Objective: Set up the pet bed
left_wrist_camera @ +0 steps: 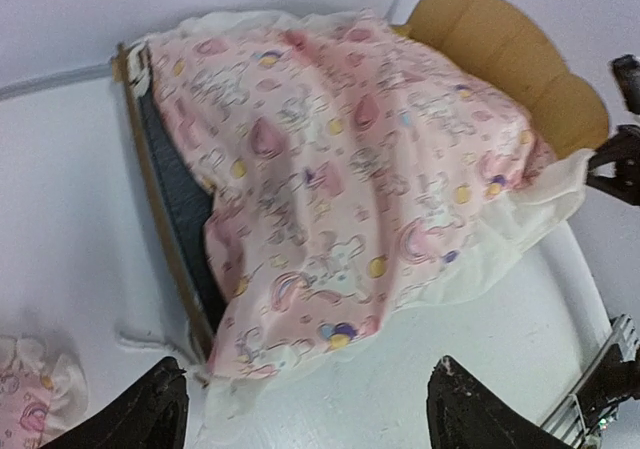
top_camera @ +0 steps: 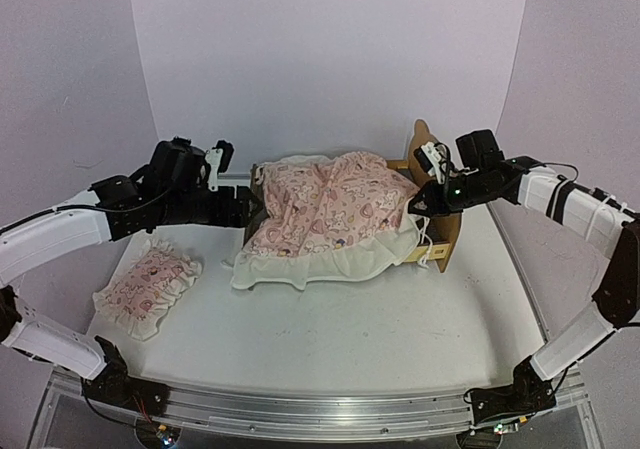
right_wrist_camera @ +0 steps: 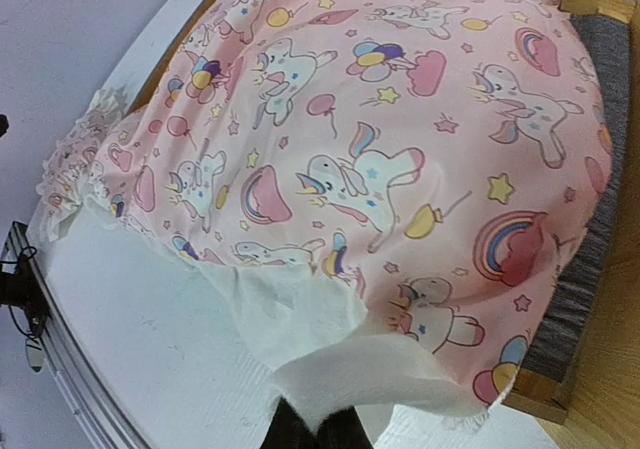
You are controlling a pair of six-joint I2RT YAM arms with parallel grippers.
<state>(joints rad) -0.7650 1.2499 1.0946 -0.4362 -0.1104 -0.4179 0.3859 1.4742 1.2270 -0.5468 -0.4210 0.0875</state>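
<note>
The pet bed stands at the table's middle, its wavy plywood headboard on the right. A pink patterned blanket with a white ruffle covers most of it and spills over the front rail. A strip of the dark grey mattress pad shows at the foot end and also along the head end. My left gripper hovers open at the foot end, nothing between its fingers. My right gripper is shut on the blanket's white ruffle near the headboard.
A small pink ruffled pillow lies on the table left of the bed, near my left arm. White walls close in the back and sides. The aluminium rail runs along the near edge.
</note>
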